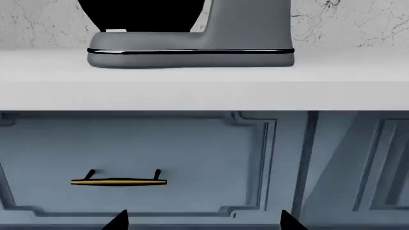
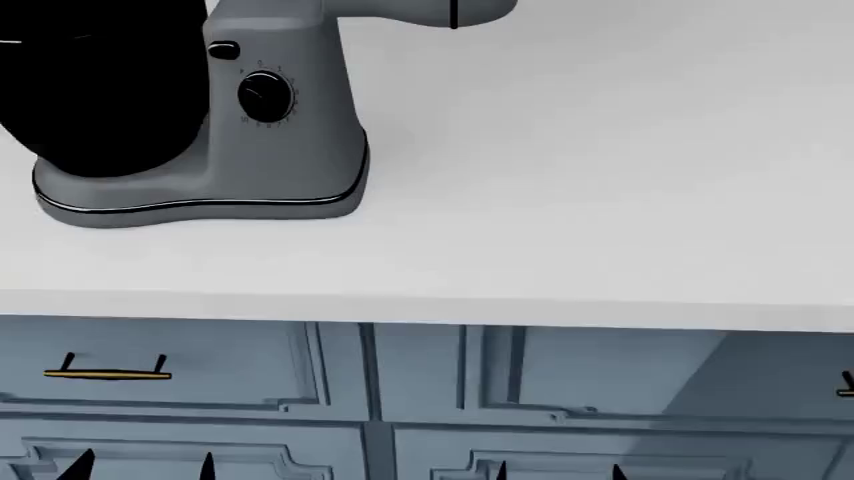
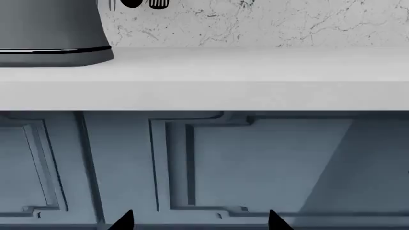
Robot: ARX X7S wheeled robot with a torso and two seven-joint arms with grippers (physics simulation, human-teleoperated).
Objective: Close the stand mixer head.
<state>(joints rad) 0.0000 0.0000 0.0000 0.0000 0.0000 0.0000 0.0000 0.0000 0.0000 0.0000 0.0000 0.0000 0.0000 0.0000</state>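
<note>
A broad white countertop (image 2: 587, 190) runs across the room, smooth and bare over most of its width. Behind it rises a pale marbled backsplash (image 3: 268, 24) with fine dark veins. Below the counter's front edge sit blue-grey cabinet fronts (image 2: 601, 370) with framed panels, and one drawer carries a slim brass handle (image 2: 107, 373) on two dark posts.

The mixer stands toward the left side of the counter, near the front edge. Its grey base column (image 2: 274, 120) shows a black dial (image 2: 264, 97) and a small dark button (image 2: 223, 50), and the foot is ringed by a thin black-and-chrome line. The glossy black mixing bowl (image 2: 100, 90) sits on the foot to the left of the column.

Of the stand mixer head (image 2: 427, 10) only a sliver shows in the head view: a rounded grey end with a dark seam line, sticking out to the right past the top of the column, on the side away from the bowl. Its long axis seems to run left to right along the counter, though most of it is cut off by the frame edge, so its tilt is hard to judge.

Both arms hang low in front of the cabinets. The left gripper (image 1: 203, 221) shows two dark fingertips spread wide apart; the right gripper (image 3: 200, 221) is likewise spread wide, holding nothing.
</note>
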